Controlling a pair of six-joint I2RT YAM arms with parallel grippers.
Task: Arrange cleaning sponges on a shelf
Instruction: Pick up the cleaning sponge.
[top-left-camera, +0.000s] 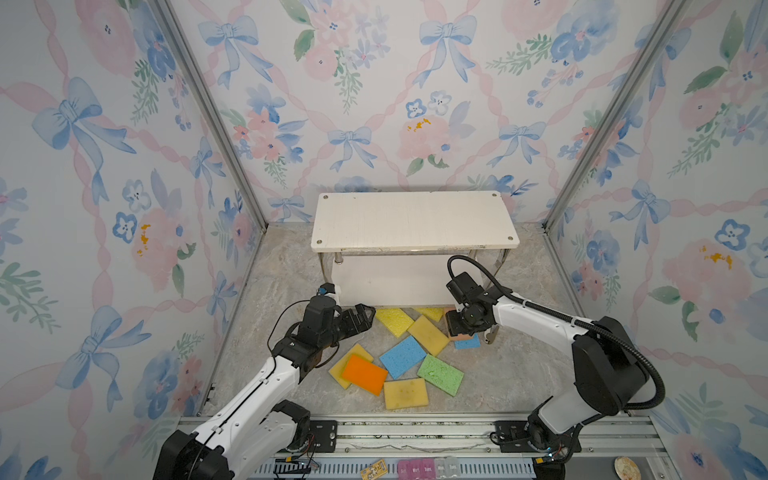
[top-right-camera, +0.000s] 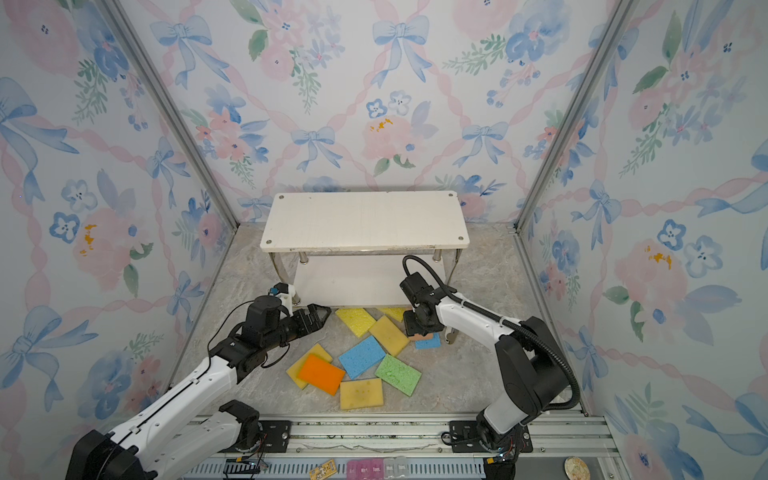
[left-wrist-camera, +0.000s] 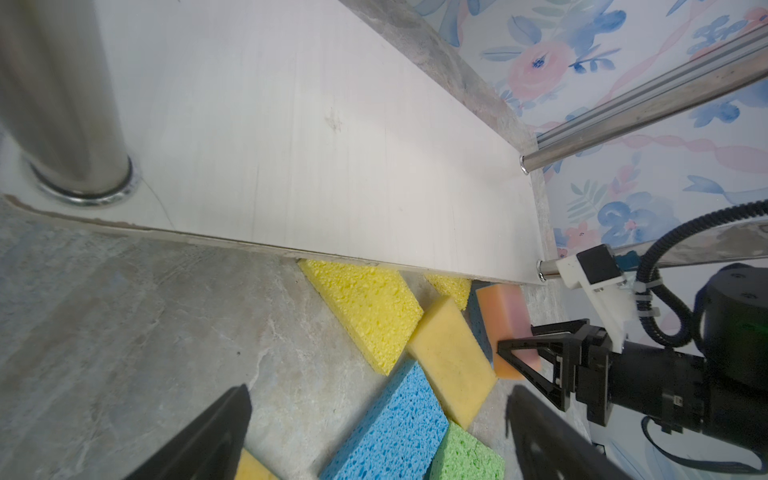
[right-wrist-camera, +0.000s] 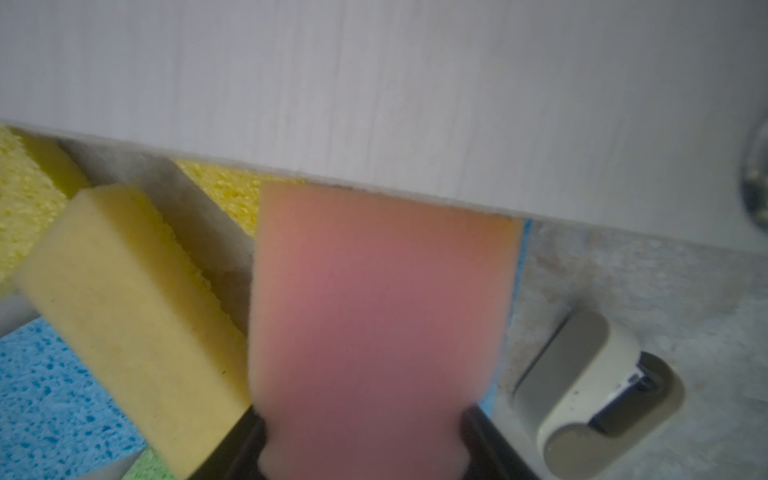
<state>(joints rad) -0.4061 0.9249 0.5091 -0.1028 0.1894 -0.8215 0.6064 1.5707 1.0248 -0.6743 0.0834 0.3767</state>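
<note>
The shelf (top-left-camera: 415, 220) stands at the back, both white boards bare. Several cleaning sponges lie on the floor before it: bright yellow (top-left-camera: 394, 321), mustard (top-left-camera: 428, 334), blue (top-left-camera: 402, 356), green (top-left-camera: 440, 374), orange (top-left-camera: 365, 374) and another mustard (top-left-camera: 405, 393). My right gripper (right-wrist-camera: 361, 436) is shut on a pink sponge (right-wrist-camera: 374, 311), which rests on a small blue one (top-left-camera: 467, 343) at the lower board's (right-wrist-camera: 374, 83) front edge. In the left wrist view that gripper (left-wrist-camera: 517, 338) pinches the pink sponge (left-wrist-camera: 503, 307). My left gripper (top-left-camera: 370, 316) hovers open near the shelf's front left leg (left-wrist-camera: 62, 104), holding nothing.
A small grey clip (right-wrist-camera: 590, 390) lies on the floor beside the pink sponge, near the shelf's right leg. Flowered walls close in the left, right and back. A metal rail (top-left-camera: 415, 432) with the arm bases runs along the front.
</note>
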